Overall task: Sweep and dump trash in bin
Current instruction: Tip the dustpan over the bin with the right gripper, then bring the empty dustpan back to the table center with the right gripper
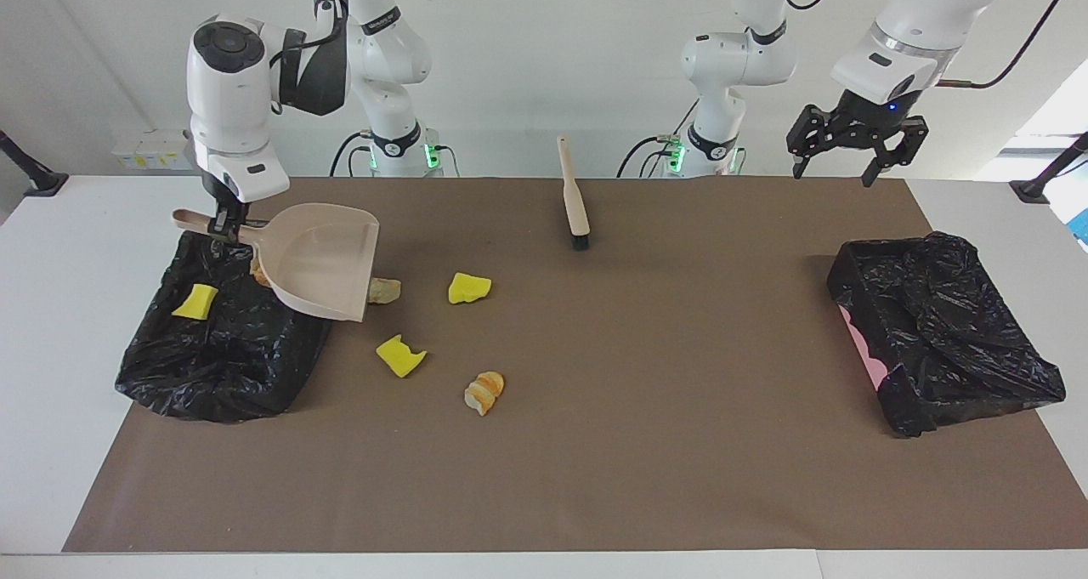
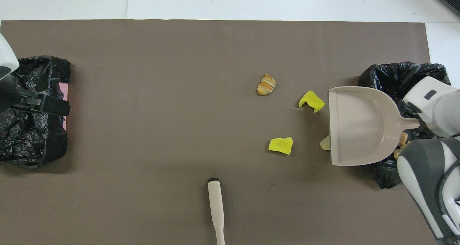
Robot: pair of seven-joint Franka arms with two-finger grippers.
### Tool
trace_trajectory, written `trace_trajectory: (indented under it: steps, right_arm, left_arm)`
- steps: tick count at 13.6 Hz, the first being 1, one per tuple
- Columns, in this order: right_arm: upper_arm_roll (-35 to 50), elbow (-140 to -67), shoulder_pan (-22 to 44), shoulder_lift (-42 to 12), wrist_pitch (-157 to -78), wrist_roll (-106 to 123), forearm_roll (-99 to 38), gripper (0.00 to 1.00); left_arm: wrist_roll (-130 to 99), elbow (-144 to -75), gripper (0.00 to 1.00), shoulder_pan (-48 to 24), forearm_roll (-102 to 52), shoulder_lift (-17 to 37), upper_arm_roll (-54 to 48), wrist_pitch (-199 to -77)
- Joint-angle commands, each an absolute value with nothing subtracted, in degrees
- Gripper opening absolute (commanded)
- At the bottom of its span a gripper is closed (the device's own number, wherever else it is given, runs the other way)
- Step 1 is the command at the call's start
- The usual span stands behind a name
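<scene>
A: Up top in the facing view, at the right arm's end: pinching the handle of the dustpan (image 1: 327,260) with the right hand (image 1: 223,226), fingers pressed tight on it.

B: Holding that pan over the rim of the black-bagged bin (image 1: 221,366) and the brown mat (image 1: 595,460), open lip turned toward the middle of the frame. Hard to say whether touching anything.

A: Counting the trash now. Down inside the bin, a yellow bit (image 1: 195,301). Just under the pan's back edge, a sliver of tan chunk (image 1: 257,275) peeking out.

B: Out on the mat, half covering a pale chunk (image 1: 387,290) with the pan's lip. Just beside it toward the frame's centre, a second yellow piece (image 1: 469,287).

A: Lower in the frame, a notched yellow scrap (image 1: 399,355), and lower again an orange-striped bread piece (image 1: 484,392). All apart from one another.

B: Top centre, lying flat on the mat: the brush (image 1: 575,196), bristles pointing down the frame, nothing gripping it.

A: Upper corner at the left arm's end: waiting with the left hand (image 1: 834,178) in the air, fingers spread wide, holding nothing. Below it, sitting on the mat's edge, a second bagged bin (image 1: 943,341).

B: Under all of it, the white bench (image 1: 51,307).
</scene>
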State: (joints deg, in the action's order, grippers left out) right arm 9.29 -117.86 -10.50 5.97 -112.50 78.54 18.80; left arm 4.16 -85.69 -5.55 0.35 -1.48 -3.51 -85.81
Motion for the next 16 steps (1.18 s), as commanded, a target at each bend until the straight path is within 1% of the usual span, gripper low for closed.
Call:
trace_trajectory:
  steps: [1, 5, 9, 11, 13, 16]
  right_arm:
    - [9.32, -116.90, -7.22, 3.88, -111.18, 69.65, 14.43, 0.00]
    - [9.32, -116.11, -1.69, 0.45, -111.53, 52.87, 12.22, 0.00]
    - [9.40, -115.75, 2.10, -1.66, -112.59, 37.39, 8.27, 0.00]
    - [9.40, -115.49, 5.43, -2.46, -112.59, 25.03, 8.26, 0.00]
    - [9.40, -113.65, 8.68, -4.65, -112.59, 14.20, 7.65, 0.00]
    - [9.40, -110.05, 11.68, -8.34, -112.50, 1.97, 3.18, 0.00]
  left_arm:
    - [3.96, -85.60, 1.00, -4.92, 0.88, -2.28, -3.96, -84.64]
    - [3.96, -86.22, 1.00, -4.92, 0.88, -2.64, -3.96, -84.55]
    - [3.96, -86.22, 1.00, -4.92, 0.88, -2.64, -3.87, -84.55]
    - [3.96, -86.22, 1.00, -4.92, 0.88, -2.64, -3.78, -84.55]
    - [3.96, -86.22, 1.00, -4.92, 0.88, -2.64, -3.69, -84.55]
    - [3.96, -86.22, 1.00, -4.92, 0.88, -2.64, -3.60, -84.46]
